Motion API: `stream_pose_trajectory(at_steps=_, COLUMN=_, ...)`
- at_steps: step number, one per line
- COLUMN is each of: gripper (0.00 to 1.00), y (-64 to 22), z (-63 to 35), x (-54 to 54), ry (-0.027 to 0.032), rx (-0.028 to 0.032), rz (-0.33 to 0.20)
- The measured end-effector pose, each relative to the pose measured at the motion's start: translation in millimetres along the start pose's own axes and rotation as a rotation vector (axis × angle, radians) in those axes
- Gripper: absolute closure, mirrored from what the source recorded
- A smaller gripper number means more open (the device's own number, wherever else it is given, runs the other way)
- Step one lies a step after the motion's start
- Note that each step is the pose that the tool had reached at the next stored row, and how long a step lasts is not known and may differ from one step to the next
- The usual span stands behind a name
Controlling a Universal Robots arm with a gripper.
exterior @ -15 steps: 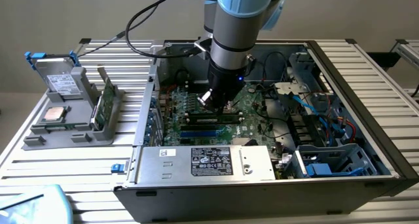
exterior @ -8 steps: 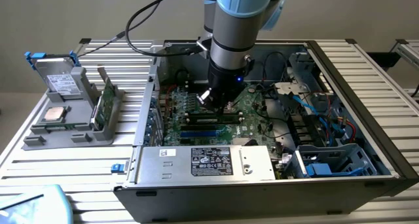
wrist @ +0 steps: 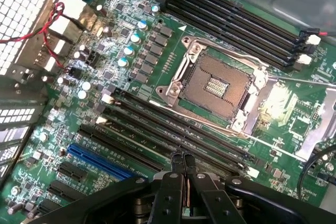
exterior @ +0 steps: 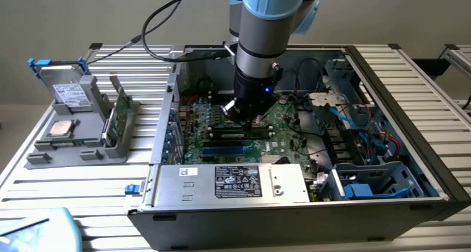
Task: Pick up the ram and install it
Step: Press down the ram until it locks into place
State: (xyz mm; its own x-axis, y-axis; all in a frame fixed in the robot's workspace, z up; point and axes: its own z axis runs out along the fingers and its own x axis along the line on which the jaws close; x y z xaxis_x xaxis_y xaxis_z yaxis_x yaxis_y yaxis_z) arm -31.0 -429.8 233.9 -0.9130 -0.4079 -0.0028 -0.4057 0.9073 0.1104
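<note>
A green ram stick [exterior: 118, 118] stands on edge in the grey holder [exterior: 77, 150], to the exterior view's left of the open computer case [exterior: 431, 153]. My gripper [exterior: 245, 115] is down inside the case, just above the motherboard. In the wrist view the gripper [wrist: 183, 162] is shut, its dark fingertips [wrist: 176, 167] pressed together with nothing visible between them. It hovers over the row of long black memory slots [wrist: 157, 124] beside the empty processor socket [wrist: 218, 85]. I cannot tell whether the fingertips touch a slot.
The holder also carries a grey drive with blue tabs [exterior: 68, 89] and a silver-topped processor chip [exterior: 60, 128]. Inside the case, a power supply [exterior: 235, 181] lies at the front, with cables and a drive cage [exterior: 368, 175] to the exterior view's right. Red wires [wrist: 50, 24] run by the case wall.
</note>
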Motion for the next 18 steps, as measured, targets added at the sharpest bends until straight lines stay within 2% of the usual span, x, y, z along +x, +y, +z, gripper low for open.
stream_pose_trajectory(at_steps=18, gripper=0.89, y=0.0, z=0.0, x=0.0, ry=-0.0282, rx=0.0010, rz=0.255)
